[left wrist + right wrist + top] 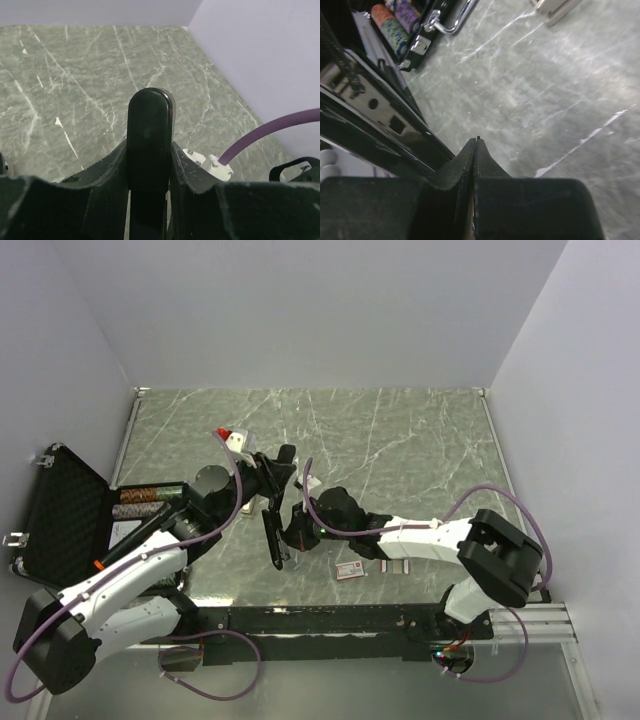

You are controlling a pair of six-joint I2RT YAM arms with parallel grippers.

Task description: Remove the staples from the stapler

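Black fingers of the left claw (150,162) pinch the rounded end of a black stapler (150,120) from both sides, and the wrist view shows that end rising upright between them. From above, the stapler (272,535) hangs open, one long narrow part slanting down toward the near edge of the green marbled bench (400,440). The right claw (476,146) is pressed together with nothing between its tips, just beside the stapler's glossy lower part (370,115). A small red-and-white box (350,571) lies on the bench near the right forearm. Next to it are a few short pale grey strips (396,567) that look like the staples, too small to make out clearly. An open black case (60,510) sits at the left edge of the bench, with two patterned rolls (145,502) lying side by side in it, and the right wrist camera catches those rolls (395,30) behind the case's metal handle. The left arm reaches diagonally from the near left corner to the middle of the bench. The right arm bends in from the near right, its forearm lying low and pointing left toward the stapler.
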